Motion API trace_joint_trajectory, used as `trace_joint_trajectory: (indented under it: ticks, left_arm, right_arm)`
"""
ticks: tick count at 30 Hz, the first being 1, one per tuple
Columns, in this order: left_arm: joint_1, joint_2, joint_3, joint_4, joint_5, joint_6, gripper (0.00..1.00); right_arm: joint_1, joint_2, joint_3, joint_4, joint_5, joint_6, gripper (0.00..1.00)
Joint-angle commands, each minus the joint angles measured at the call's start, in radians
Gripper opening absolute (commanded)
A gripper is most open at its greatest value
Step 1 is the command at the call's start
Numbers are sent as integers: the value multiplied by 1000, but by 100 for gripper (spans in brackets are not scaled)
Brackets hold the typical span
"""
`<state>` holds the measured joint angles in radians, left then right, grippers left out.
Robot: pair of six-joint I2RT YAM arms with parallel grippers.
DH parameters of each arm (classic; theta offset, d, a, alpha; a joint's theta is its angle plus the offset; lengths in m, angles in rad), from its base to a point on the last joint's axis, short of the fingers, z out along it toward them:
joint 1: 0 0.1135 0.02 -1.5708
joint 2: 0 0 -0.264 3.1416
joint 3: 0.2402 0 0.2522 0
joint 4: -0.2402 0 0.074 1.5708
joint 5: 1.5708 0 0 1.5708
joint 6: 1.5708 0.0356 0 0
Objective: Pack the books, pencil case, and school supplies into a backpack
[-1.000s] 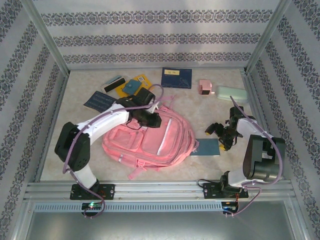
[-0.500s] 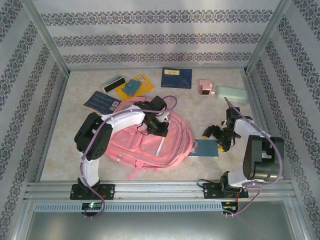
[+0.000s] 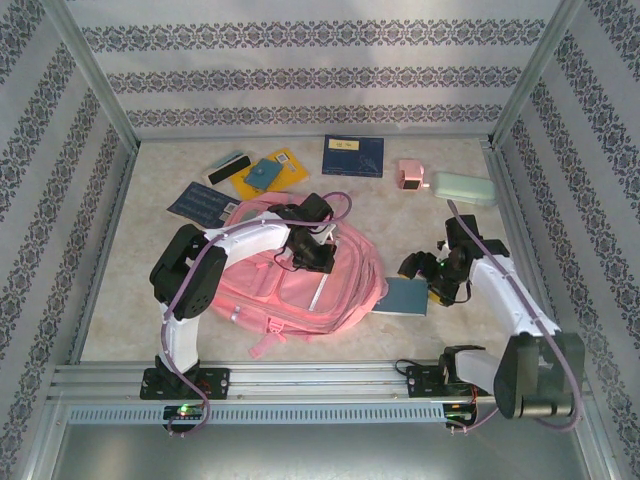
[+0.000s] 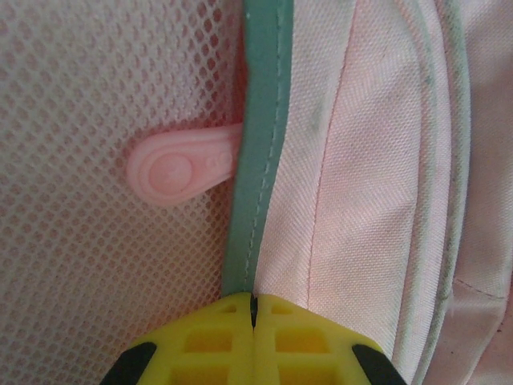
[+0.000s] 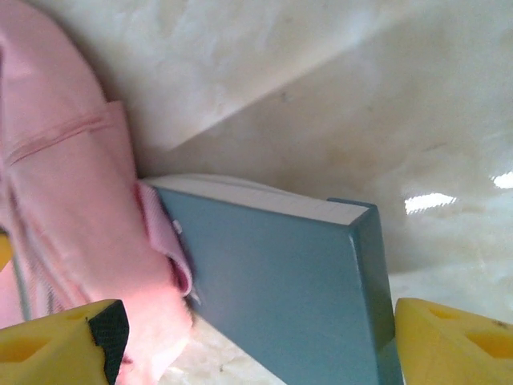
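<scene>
Pink backpack (image 3: 300, 285) lies on the tabletop (image 3: 400, 225), left fingers (image 4: 200, 349) pinched together on its teal trim (image 4: 256, 160). The right fingers (image 5: 449, 337) stand apart astride the teal book (image 5: 280, 273), which touches the backpack's side. Likely best: hold the mouth lifted and centre on the spine before closing.

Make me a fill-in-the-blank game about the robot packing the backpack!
The right gripper stands ____ around the teal book. The left gripper is shut on the teal trim of the ____ backpack. The mint-green pencil case lies on the ____, outside the backpack.
Missing words: open; pink; table.
</scene>
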<state>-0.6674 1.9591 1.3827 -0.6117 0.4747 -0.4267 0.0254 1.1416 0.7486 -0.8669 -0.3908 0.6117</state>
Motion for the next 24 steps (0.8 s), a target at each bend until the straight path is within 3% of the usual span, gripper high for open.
trace_joint_trajectory:
  ticks: [1,9,17,20,24]
  left_arm:
    - [7,13,-43,26,-41,-10,4]
    - [26,-12,-69,35,-43,-10,5]
    - [40,-37,-74,35,-49,-9,5]
    - [50,-55,-81,38,-46,-17,5]
    - [58,-80,-91,46,-41,-24,4]
  right_arm:
    - [40,-62,14,-28,-137,88,84]
    - [103,-166,6,59,-247,208,83]
    - [110,-64,0,-18,-131,114,75]
    - [107,-30,-15,-9,-87,97,66]
    - [96,-16,-36,49,-52,110,36]
